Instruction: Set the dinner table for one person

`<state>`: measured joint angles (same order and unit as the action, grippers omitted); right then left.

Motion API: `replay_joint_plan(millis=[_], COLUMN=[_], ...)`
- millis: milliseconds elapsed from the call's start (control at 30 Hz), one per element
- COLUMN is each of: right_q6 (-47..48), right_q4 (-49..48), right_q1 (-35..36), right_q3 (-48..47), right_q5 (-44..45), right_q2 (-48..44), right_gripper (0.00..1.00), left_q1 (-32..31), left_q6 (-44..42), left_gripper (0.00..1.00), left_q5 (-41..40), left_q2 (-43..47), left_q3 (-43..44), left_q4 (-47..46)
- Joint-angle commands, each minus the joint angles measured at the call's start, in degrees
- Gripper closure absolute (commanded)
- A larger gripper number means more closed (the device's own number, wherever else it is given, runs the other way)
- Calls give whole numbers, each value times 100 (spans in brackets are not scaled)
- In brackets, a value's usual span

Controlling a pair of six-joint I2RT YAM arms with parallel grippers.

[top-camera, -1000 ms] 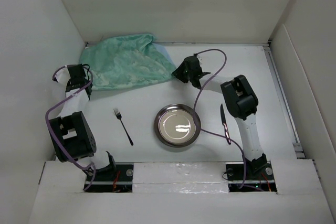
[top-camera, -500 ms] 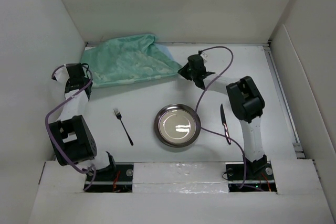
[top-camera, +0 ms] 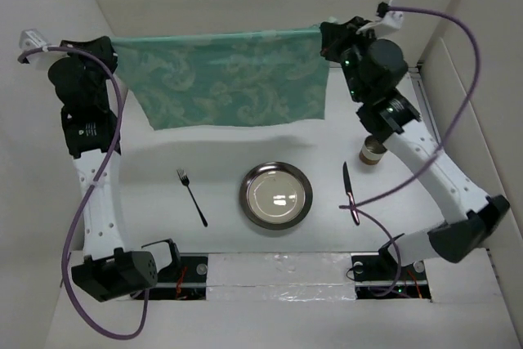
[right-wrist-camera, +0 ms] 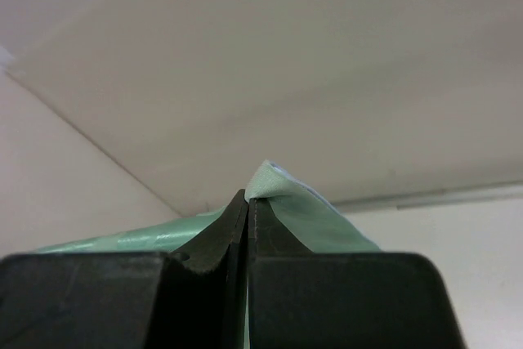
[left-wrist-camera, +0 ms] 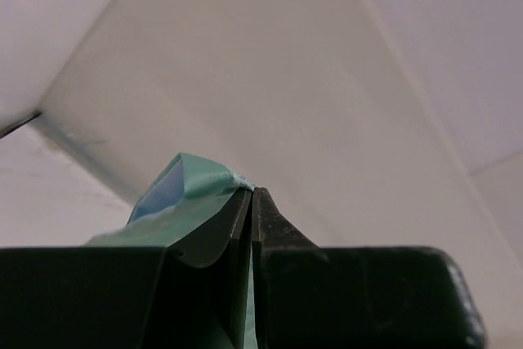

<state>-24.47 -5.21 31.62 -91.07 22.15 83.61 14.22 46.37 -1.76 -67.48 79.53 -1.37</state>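
The teal-green cloth [top-camera: 233,79] hangs spread out high above the white dinner table [top-camera: 221,149], held taut by its two top corners. My left gripper [top-camera: 113,42] is shut on the cloth's left corner [left-wrist-camera: 192,185]. My right gripper [top-camera: 324,32] is shut on the right corner [right-wrist-camera: 282,194]. On the table lie a round metal plate [top-camera: 276,195], a black fork [top-camera: 192,196] to its left and a knife [top-camera: 350,191] to its right. A small brown cup [top-camera: 373,153] stands behind the knife.
White walls enclose the table on the left, back and right. A purple cable [top-camera: 384,194] from the right arm loops over the table near the knife. The arm bases sit at the near edge.
Both arms have risen from table level, lifting the crumpled cloth off the table and stretching it flat between them. The brown cup has come into view.
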Motion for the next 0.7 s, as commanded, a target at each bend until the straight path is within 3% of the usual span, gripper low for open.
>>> replay_joint_plan(millis=[0,133,333,533,667], right_q6=[978,1084,1015,804,768], right_q4=[712,908,1251,962,1188], right_q1=[195,196,-120,-761,-1183], right_q3=[-411,-351,-193,-43,-910], right_q5=[702,712,563,-193,-772], right_q2=[-494,-1249,-1409,-760,320], right_gripper=[100,100,100,100,100], left_q1=[28,28,28,-629,-692], left_q6=[48,275,373,-435,-252], left_gripper=[100,100,100,100,100], left_q5=[650,1151,2213,2338,2417], left_q2=[130,139,-519,-2074,-2971], left_q3=[414,388,107,914,2001], left_q4=[-197,-381,-716,-215,-84])
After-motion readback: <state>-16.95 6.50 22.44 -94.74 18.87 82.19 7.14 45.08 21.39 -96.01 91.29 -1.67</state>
